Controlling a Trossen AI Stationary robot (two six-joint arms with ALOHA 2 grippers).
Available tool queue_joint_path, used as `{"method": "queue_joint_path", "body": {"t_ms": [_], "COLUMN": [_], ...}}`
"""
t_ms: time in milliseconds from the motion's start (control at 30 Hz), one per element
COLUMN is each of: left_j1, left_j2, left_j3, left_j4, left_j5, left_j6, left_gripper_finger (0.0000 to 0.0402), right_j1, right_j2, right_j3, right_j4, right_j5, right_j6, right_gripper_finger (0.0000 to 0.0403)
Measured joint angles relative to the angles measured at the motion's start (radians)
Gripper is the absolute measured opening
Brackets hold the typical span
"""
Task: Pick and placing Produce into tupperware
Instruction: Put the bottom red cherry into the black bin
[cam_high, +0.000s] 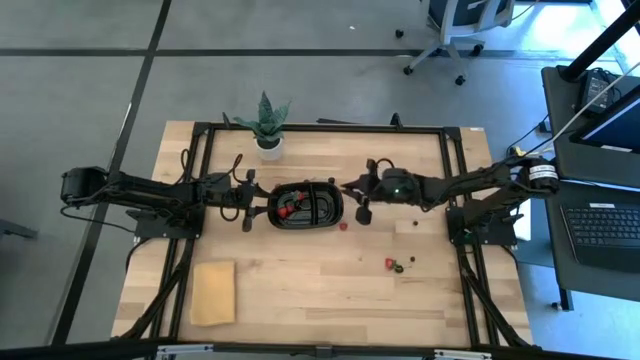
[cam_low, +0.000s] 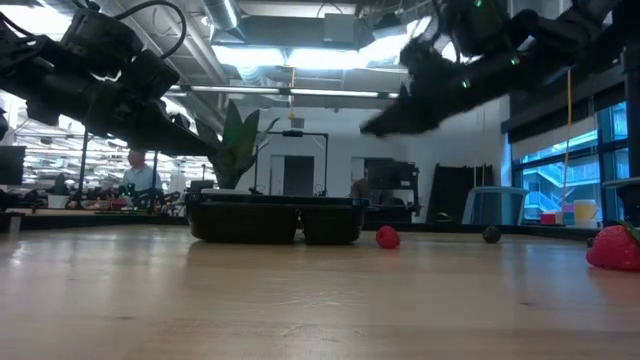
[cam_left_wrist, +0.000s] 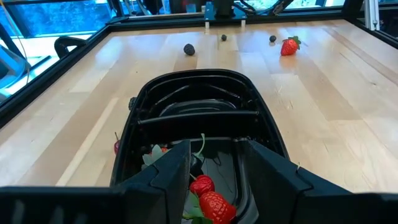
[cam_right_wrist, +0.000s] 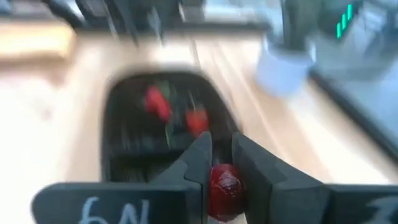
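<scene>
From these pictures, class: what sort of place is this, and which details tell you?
Probably a robotics lab or workshop: two robot arms are mounted at a wooden table, a laptop desk stands beside it, and an office chair sits on the bare floor behind.

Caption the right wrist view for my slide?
Right gripper holds a red berry above the black tray.

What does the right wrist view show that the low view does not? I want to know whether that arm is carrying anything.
Only the right wrist view shows the right gripper shut on a red piece of produce, with more red pieces inside the black tray.

Only the low view shows pieces still on the table: a red berry, a dark one and a strawberry.

Both show the tray and the potted plant.
</scene>
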Motion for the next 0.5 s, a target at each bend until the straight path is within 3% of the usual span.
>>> {"method": "queue_joint_path", "body": {"t_ms": [167, 500], "left_j1": [0.0, 0.0], "left_j2": [0.0, 0.0], "left_j3": [0.0, 0.0], "left_j4": [0.0, 0.0], "left_j5": [0.0, 0.0], "left_j6": [0.0, 0.001], "left_gripper_finger": [0.0147, 0.0147], "right_j1": [0.0, 0.009], "right_j2": [0.027, 0.201], "right_j3": [0.029, 0.39], "right_j4": [0.132, -0.208], "right_j5": [-0.034, -0.036], "right_j6": [-0.034, -0.093], "right_gripper_finger": [0.0061, 0.0061]}}
